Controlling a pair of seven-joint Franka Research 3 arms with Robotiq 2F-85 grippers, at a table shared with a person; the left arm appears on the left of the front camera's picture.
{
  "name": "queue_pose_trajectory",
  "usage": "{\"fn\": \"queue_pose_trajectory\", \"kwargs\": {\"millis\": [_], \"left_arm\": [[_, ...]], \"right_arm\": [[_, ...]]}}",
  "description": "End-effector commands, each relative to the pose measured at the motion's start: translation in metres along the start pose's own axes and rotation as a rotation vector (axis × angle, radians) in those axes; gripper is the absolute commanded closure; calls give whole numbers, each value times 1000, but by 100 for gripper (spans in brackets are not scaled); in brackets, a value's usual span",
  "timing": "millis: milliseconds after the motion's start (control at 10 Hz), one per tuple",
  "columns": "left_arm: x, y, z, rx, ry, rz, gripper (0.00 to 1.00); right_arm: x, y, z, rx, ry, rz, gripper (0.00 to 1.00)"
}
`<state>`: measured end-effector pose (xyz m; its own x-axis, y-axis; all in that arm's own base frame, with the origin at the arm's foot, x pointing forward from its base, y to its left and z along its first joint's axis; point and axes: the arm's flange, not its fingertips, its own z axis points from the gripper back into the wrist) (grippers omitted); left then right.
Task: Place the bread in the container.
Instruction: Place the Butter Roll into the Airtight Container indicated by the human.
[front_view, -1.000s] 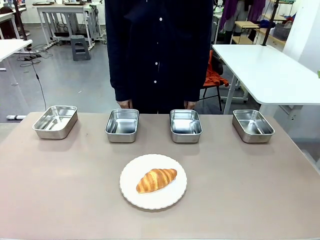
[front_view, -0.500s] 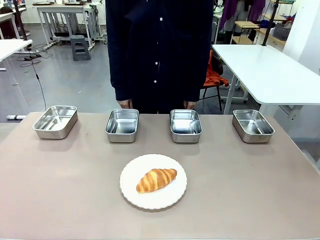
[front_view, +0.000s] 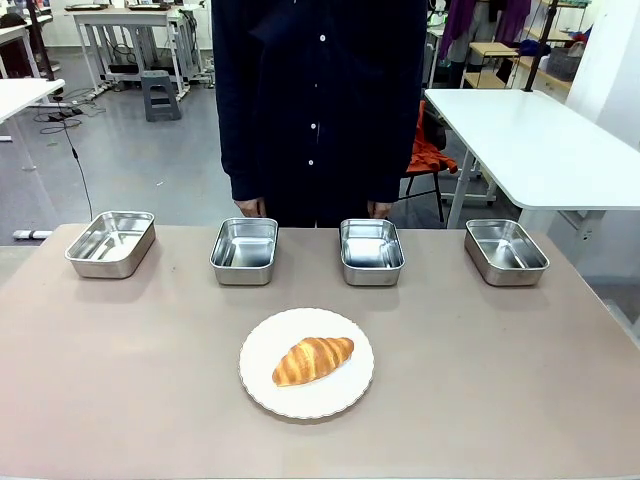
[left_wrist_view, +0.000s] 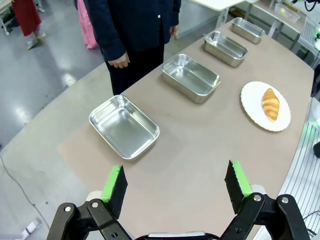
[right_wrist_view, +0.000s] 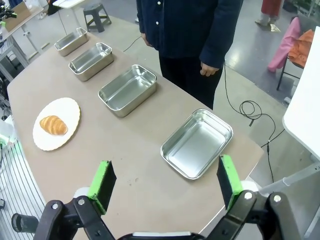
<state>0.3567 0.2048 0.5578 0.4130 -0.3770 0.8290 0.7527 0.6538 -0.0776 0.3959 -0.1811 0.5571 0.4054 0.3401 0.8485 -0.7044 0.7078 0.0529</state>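
Brown table (front_view: 120, 400) takes up most of the front view. A person (front_view: 320, 100) in a dark top with buttons stands at its far side.

The left gripper (left_wrist_view: 175, 175) hangs high over one end of the table. Its green pads (left_wrist_view: 114, 181) are far apart, with nothing between them. The right gripper (right_wrist_view: 165, 175) hangs over the other end. It is wide open and empty too.

A round white plate (front_view: 300, 402) with a wavy rim sits near the middle of the table, closer to the robot's side.

Four shiny steel trays stand in a row along the far side (all of them empty). They are the far-left tray (front_view: 108, 262), the mid-left tray (front_view: 243, 272), the mid-right tray (front_view: 371, 274) and the far-right tray (front_view: 508, 272). They are well apart from the plate.

The bread (front_view: 313, 359) lies on the plate, a bit tilted. It is golden brown with ridges. It is well apart from every tray and from both grippers.
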Motion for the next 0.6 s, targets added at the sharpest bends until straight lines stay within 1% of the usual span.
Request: {"fn": "queue_pose_trajectory", "kwargs": {"millis": [0,500], "left_arm": [[0,0,0,-4,-5,-5,0],[0,0,0,-4,-5,-5,0]], "right_arm": [[2,-1,-1,3,-23,6,0],[2,-1,-1,3,-23,6,0]]}}
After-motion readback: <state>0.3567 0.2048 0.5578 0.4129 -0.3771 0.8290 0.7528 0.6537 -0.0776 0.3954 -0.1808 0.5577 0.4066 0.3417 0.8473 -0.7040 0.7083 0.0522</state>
